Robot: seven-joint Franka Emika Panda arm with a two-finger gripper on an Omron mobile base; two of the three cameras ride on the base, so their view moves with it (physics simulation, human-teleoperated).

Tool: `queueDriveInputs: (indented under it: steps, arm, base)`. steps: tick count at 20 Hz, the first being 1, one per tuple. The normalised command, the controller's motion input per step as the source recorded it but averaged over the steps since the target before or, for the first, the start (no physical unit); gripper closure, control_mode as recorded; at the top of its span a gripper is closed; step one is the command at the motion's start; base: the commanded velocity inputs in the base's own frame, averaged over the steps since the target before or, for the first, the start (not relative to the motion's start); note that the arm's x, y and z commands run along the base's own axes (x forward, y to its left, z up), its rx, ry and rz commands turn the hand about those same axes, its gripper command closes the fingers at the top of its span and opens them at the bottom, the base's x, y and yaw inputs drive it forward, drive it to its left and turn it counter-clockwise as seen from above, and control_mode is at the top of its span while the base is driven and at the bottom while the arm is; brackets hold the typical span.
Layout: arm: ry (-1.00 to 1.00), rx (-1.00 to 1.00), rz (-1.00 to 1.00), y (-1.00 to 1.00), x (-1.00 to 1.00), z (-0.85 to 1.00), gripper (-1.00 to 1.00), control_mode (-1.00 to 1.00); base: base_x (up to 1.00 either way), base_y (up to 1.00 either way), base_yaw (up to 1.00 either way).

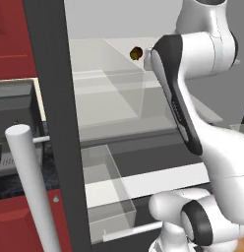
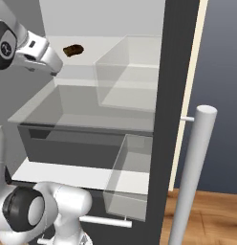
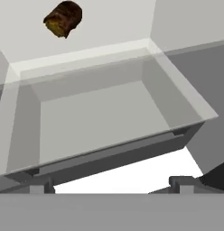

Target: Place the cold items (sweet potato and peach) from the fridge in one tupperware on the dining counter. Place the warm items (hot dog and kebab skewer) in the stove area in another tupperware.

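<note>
I have the arm reaching into the open fridge, and the gripper (image 2: 54, 67) is released, jaws spread wide with nothing between them. The sweet potato (image 2: 73, 50) lies on the upper shelf (image 2: 106, 42), toward the back wall, a short way ahead of the hand and apart from it; I also see it in the hand view (image 3: 63, 18) and past the arm in the left base view (image 1: 136, 53). I judge it a stubby, firm, rough-skinned lump, light enough and not fragile, so a firm squeeze should do no harm. It is rounded and could roll or skid on the smooth shelf if I nudge it, so I would take it across its short middle, fingers on either side, not at the ends. Just below sits a clear drawer (image 3: 105, 113), its bottom bare as far as I can see, and lower down a door bin (image 2: 130, 172). The room is tight: drawer rim beneath, the door edge (image 2: 175, 95) and its handle (image 2: 192, 177) off to the side. I cannot make out the peach.
</note>
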Motion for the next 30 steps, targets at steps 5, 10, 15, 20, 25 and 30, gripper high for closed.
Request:
queueDriveInputs:
  steps: [5,10,15,20,25,30]
  arm:
    - [0.0,0.0,-0.07,0.06,0.78,0.0,-1.0,-1.0]
    - [-0.02,0.0,-0.02,0.18,0.79,0.0,-1.0,-1.0]
    - [0.0,0.01,-0.02,0.12,0.75,0.0,-1.0,-1.0]
    - [0.0,0.0,-0.06,0.05,0.74,0.0,-1.0,-1.0]
    - [0.0,0.0,-0.05,0.07,0.67,0.0,-1.0,-1.0]
    - [0.0,0.01,-0.02,0.12,0.55,0.0,-1.0,-1.0]
  base:
    - [0.0,0.0,0.0]
    - [0.0,0.0,0.0]
    - [0.0,0.0,0.0]
    - [0.0,0.0,0.0]
    - [0.0,0.0,0.0]
    - [0.0,0.0,0.0]
